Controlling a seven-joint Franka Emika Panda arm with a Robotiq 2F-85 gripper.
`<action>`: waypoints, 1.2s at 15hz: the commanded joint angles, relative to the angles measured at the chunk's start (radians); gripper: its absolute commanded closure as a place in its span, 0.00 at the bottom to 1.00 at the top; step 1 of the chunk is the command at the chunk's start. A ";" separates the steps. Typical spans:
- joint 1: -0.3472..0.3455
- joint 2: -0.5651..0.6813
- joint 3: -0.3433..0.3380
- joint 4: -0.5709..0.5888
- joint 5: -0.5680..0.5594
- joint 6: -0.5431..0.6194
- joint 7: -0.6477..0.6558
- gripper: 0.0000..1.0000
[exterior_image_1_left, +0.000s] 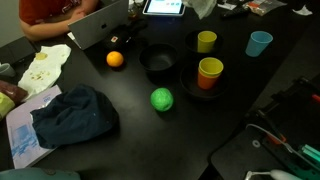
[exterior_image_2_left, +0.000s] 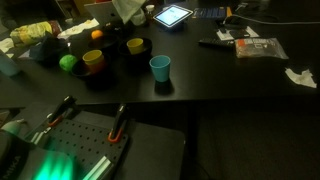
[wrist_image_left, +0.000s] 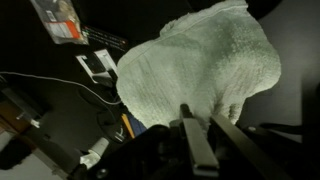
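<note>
Grip: Your gripper is clenched on the pale green-white terry cloth towel. The two dark fingers stand close together with a fold of fabric pinched between them.
Towel from the jaws: The bulk of it lies straight ahead of the fingertips. In the wrist view it billows out from the pinch and fills the middle and upper right of the picture.
Long axis: The bunch runs away from the fingertips and leans toward the upper right. It is wide at the far end and narrow where you hold it.
Where the towel is: In both exterior views it shows as a pale bunch at the far edge of the scene. It appears raised off the black tabletop and sits just beside the lit, white-framed tablet.
Beyond the towel: The wrist view shows dark tabletop with a thin white cable and a flat packet with orange print, both well apart from the fabric.
Elsewhere on the table: The yellow plastic cup, the light blue cup and the green ball all stand clear of the towel.
Nearer arm: You have only one arm, and it already has the fabric.
Unclear: The towel hides the fingertips, so you cannot tell how deep the fold sits in the jaws.
</note>
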 joint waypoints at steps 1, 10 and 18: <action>-0.099 -0.105 0.044 -0.086 0.024 -0.060 0.019 0.94; -0.208 -0.134 0.090 -0.313 0.229 0.157 -0.004 0.94; -0.198 -0.143 0.111 -0.401 0.164 0.035 0.017 0.94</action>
